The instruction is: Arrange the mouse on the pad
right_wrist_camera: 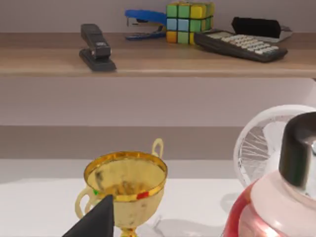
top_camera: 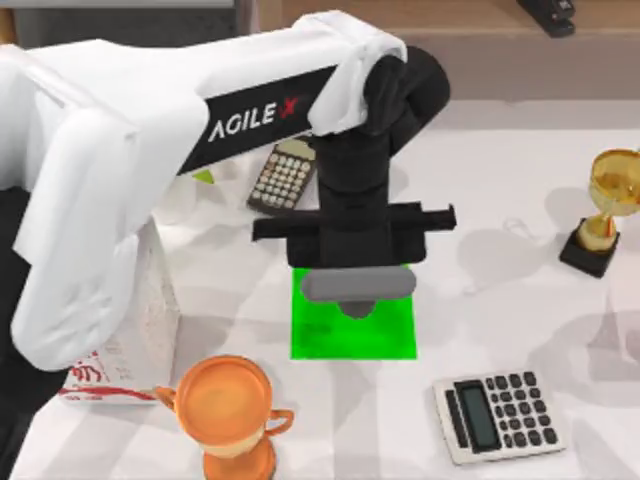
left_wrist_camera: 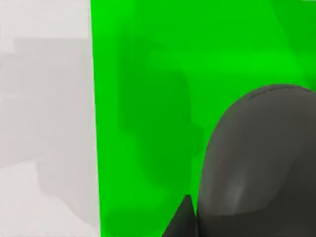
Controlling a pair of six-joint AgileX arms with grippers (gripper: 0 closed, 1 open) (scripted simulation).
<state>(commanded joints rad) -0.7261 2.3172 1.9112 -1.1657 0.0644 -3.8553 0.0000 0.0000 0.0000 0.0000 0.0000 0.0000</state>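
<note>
The bright green pad [top_camera: 385,335] lies flat in the middle of the table, partly under my left arm. In the left wrist view the pad [left_wrist_camera: 148,98] spreads wide, and the dark grey mouse [left_wrist_camera: 261,158] sits close above it. A dark fingertip [left_wrist_camera: 182,219] presses against the mouse's side. My left gripper [top_camera: 355,305] hangs over the pad's far edge, shut on the mouse. A dark part of my right gripper [right_wrist_camera: 97,221] shows in the right wrist view, off at the right side of the table near a gold trophy.
One calculator [top_camera: 283,175] lies behind the pad and another [top_camera: 498,415] at front right. An orange trophy [top_camera: 228,410] stands front left and a gold trophy [top_camera: 607,210] at the right. A white box [top_camera: 120,370] sits left. A red bottle [right_wrist_camera: 281,197] is near the right gripper.
</note>
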